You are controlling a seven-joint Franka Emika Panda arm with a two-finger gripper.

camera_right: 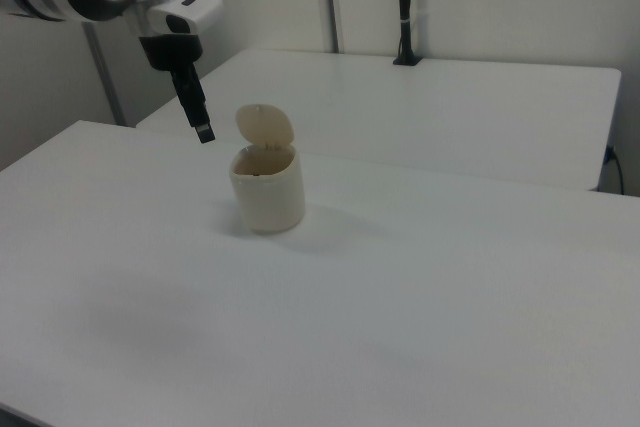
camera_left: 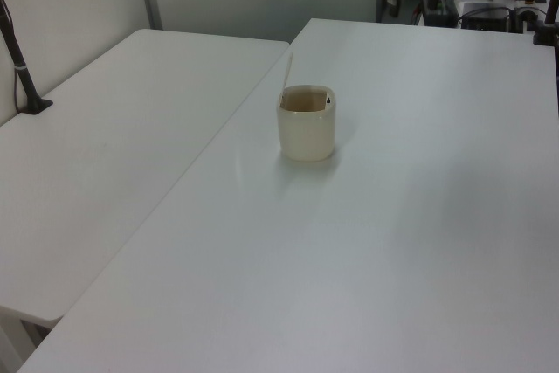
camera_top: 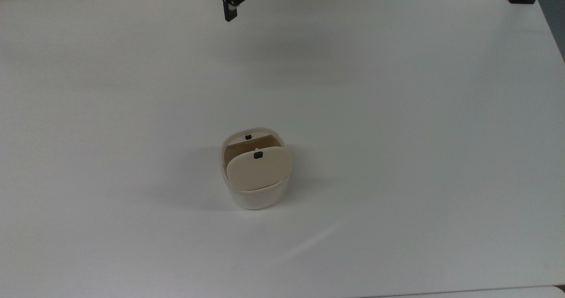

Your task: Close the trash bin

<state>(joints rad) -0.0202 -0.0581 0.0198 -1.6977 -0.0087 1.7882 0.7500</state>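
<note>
Near the middle of the white bench stands the trash bin, its beige lid swung up on the hinge and standing nearly upright. High above the bench's far edge in the top view hangs the tool, holding nothing; whether its fingers are spread I cannot tell. The bin lies well apart from it, toward the top view's bottom, so the coming move is likely a long reach down onto the lid.
</note>
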